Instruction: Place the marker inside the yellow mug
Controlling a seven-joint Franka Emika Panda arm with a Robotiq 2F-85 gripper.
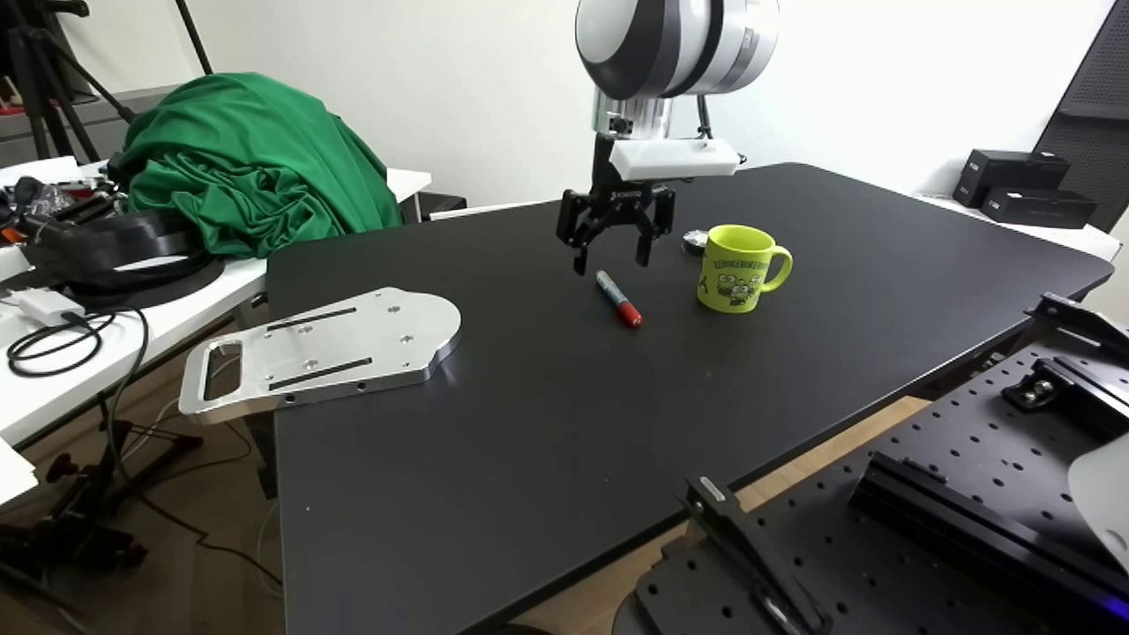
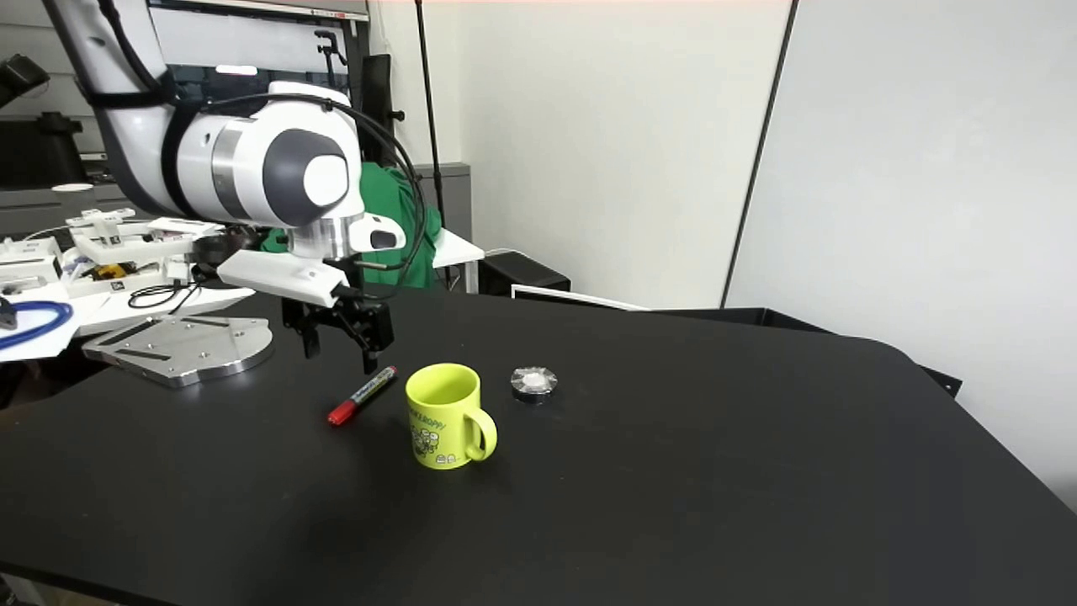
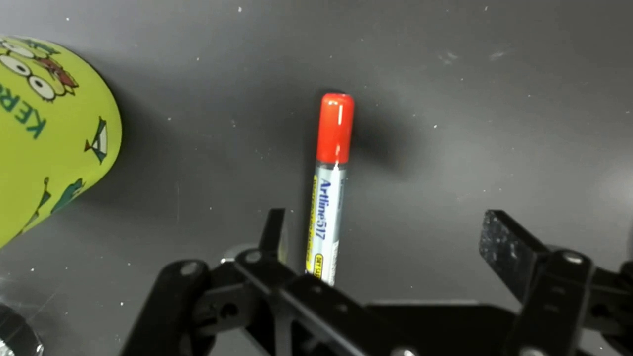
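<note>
Marker (image 1: pixel 618 299): flat on the bench (image 1: pixel 494 494), outside the yellow mug (image 2: pixel 444 421), near it but apart; red cap, pale body lettered "Artline 517".
Yellow mug: upright, cartoon print on its side, handle turned away from the marker.
Jaws: released, spread wide above the bench near the marker's end opposite the cap; the wrist view shows it between them, closer to one side.
Small round item (image 2: pixel 533 385): on the bench, near the mug.
Metal plate (image 1: pixel 353 337): on the bench, well apart from the mug, one end reaching past the edge.
</note>
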